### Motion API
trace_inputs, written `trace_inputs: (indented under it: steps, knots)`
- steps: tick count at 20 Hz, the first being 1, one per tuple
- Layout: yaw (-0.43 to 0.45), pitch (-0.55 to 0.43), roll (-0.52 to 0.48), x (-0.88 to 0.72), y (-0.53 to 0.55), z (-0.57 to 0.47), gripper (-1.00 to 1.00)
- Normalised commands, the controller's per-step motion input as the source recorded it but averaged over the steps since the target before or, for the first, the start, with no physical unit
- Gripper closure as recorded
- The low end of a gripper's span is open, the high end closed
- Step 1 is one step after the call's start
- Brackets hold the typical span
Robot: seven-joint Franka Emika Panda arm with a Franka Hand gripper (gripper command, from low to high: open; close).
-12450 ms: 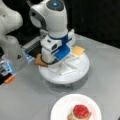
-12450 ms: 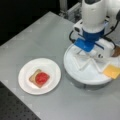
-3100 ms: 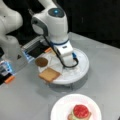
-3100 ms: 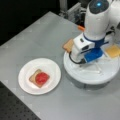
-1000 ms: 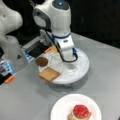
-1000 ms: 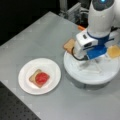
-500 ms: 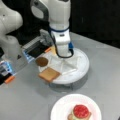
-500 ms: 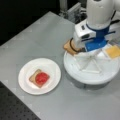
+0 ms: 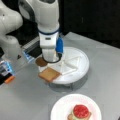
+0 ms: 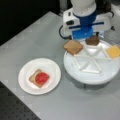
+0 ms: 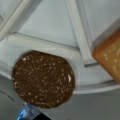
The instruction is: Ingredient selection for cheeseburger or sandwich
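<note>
The hand [image 9: 51,59] hangs just above the segmented tray [image 9: 82,66], directly over the brown patty [image 11: 43,78] beside the bread square [image 9: 49,74]; whether its grip is wide or narrow, I cannot tell.

Tray dividers [image 10: 88,59] hem compartments; arm [image 9: 48,30] blocks patty [image 9: 41,61]; table [image 10: 37,37] beside plate [image 10: 26,72] open.

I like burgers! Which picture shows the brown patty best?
The wrist view: the patty fills about a quarter of it, speckled and round, at the tray's rim. In both front views it is small, partly hidden in one, clearer in another.
</note>
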Motion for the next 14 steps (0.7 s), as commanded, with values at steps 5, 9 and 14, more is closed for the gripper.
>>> trace_inputs:
  steps: [5,9,14]
  knots:
    - [-0.397,0.088,0.202,-0.01,-0.05,0.27,-1.0]
    - [-0.381,0.136,0.154,0.06,0.0,0.29,-1.0]
    - [-0.278,0.159,0.222,0.13,-0.03,0.18,-1.0]
